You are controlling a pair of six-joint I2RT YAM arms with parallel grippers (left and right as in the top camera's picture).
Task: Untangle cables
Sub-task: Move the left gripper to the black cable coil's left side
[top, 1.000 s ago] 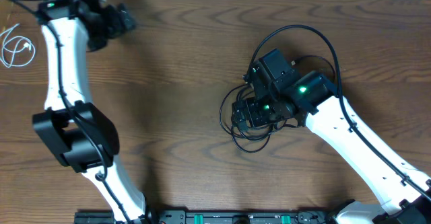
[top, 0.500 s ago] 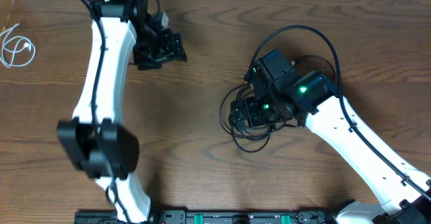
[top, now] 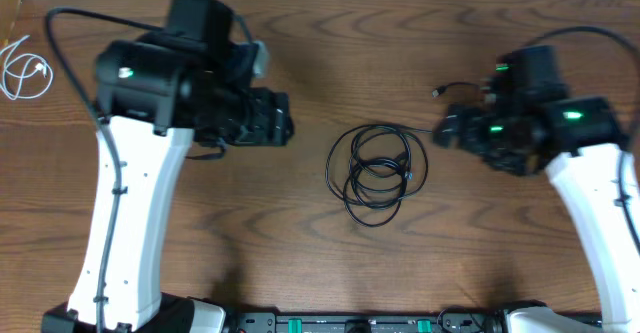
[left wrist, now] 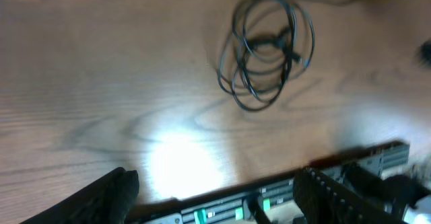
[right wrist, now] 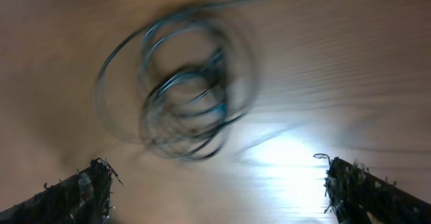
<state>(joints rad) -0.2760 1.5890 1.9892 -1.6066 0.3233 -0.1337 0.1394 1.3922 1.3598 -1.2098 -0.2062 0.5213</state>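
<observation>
While both arms hang over the wooden table, the black cable coil lies flat at the table's centre, between the two grippers and touching neither. Whether the coil holds one cord or two cannot be determined.

Left gripper: released. In the left wrist view its fingers stand wide apart with nothing between them.

Right gripper: released. In the right wrist view its fingers stand wide apart and hold nothing. The coil appears blurred ahead of them.

A small plug end lies on the table near the right gripper. The white cable lies in loose loops at the far left edge, well apart from the coil.
</observation>
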